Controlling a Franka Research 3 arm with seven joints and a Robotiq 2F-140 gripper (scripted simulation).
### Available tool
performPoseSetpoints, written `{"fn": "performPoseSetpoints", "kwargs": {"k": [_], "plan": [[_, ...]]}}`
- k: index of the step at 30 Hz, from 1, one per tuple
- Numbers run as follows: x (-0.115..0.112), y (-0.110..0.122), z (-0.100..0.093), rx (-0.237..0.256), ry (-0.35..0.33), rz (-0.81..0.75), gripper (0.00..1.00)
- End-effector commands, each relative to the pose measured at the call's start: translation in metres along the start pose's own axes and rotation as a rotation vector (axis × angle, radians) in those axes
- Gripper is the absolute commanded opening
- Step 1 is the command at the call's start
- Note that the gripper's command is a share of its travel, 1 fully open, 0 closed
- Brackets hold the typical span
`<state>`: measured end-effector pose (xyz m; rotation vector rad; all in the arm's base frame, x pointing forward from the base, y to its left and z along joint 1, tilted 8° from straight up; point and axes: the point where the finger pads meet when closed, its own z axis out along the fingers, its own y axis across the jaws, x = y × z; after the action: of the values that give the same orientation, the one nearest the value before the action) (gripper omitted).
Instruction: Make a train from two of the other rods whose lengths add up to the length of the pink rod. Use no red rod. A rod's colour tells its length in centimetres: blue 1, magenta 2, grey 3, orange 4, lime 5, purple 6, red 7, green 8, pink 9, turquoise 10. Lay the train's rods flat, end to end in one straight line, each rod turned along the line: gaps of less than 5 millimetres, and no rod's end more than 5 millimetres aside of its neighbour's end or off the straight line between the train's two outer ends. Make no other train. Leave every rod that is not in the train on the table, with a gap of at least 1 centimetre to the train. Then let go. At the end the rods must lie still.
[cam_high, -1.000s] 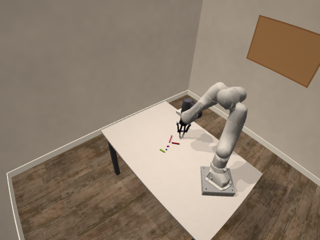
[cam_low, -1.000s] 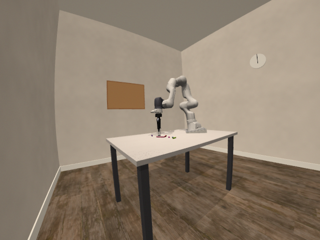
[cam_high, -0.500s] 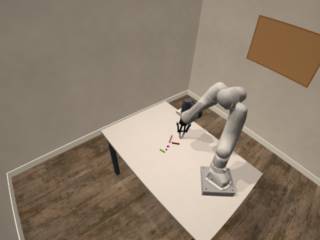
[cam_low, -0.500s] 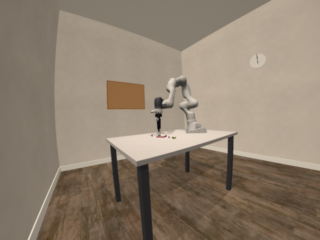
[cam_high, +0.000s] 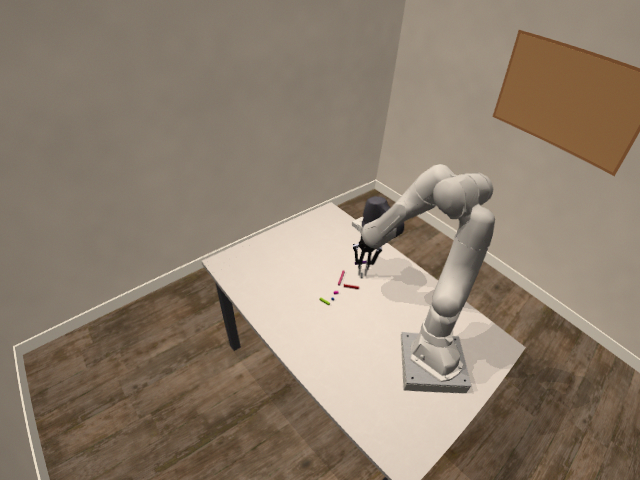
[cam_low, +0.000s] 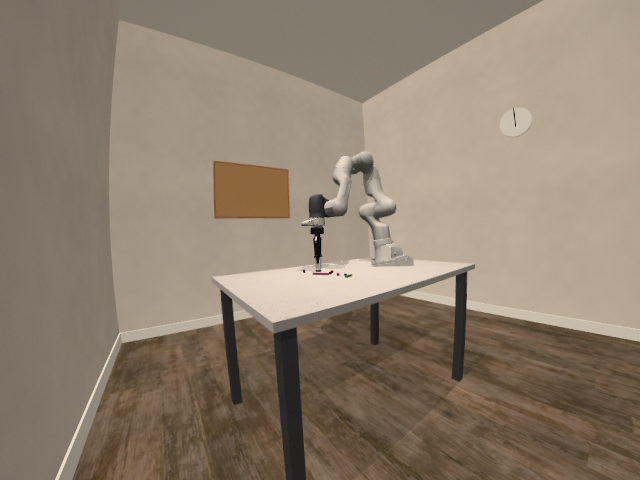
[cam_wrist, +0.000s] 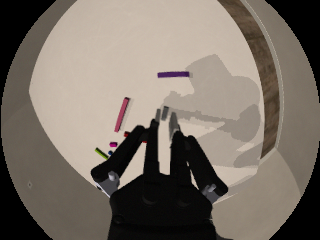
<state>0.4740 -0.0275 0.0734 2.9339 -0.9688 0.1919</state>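
My gripper (cam_high: 363, 274) (cam_low: 318, 268) (cam_wrist: 164, 116) points down at the table, its fingers narrowly open around the short grey rod (cam_wrist: 165, 113). That rod seems to lie on the table between the fingertips, not clamped. The purple rod (cam_wrist: 173, 75) (cam_high: 363, 262) (cam_low: 303, 271) lies beyond the fingertips in the wrist view, turned across them. The pink rod (cam_wrist: 121, 115) (cam_high: 341, 277) lies to their left there. The red rod (cam_high: 351, 286) is mostly hidden behind the gripper's linkage in the wrist view.
The magenta rod (cam_high: 336, 292) (cam_wrist: 113, 144), the tiny blue rod (cam_high: 332, 298) and the lime rod (cam_high: 324, 301) (cam_wrist: 101, 153) lie close together near the red rod. The arm's base plate (cam_high: 436, 386) stands at the table's other end. The table (cam_high: 289, 310) has an edge beyond the gripper.
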Motion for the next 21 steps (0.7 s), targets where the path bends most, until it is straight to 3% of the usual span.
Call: {"fn": "performPoseSetpoints", "kwargs": {"k": [1,21], "plan": [[0.001,0.0,0.001,0.001,0.001,-0.005,0.15],[0.001,0.0,0.016,0.001,0.001,-0.005,0.15]]}}
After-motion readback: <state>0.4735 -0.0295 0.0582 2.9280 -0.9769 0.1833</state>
